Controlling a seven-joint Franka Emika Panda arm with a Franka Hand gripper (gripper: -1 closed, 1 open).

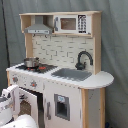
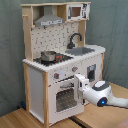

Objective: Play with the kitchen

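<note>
The gripper (image 2: 79, 84) was held against the front of the kitchen (image 2: 37, 82), at the right edge of the oven door (image 2: 64, 97) in the second exterior view; whether it was clenched or released could not be told. One arm (image 2: 102, 94) was seen, reaching in from the second exterior view's right, with a blue light on its white body. In the first exterior view only a white part of the arm (image 1: 9, 102) was seen at the lower left, cut off by the frame.

One kitchen was counted, standing on a wooden floor (image 2: 17, 119) before a grey curtain (image 2: 10, 50). On it were counted one pot (image 2: 48, 55) on the hob (image 2: 50, 59), one sink (image 2: 80, 50), one black faucet (image 2: 74, 38), one hood (image 2: 48, 21) and one microwave (image 2: 76, 11). Two knobs (image 2: 56, 76) were made out above the oven door; more may have been hidden by the gripper.
</note>
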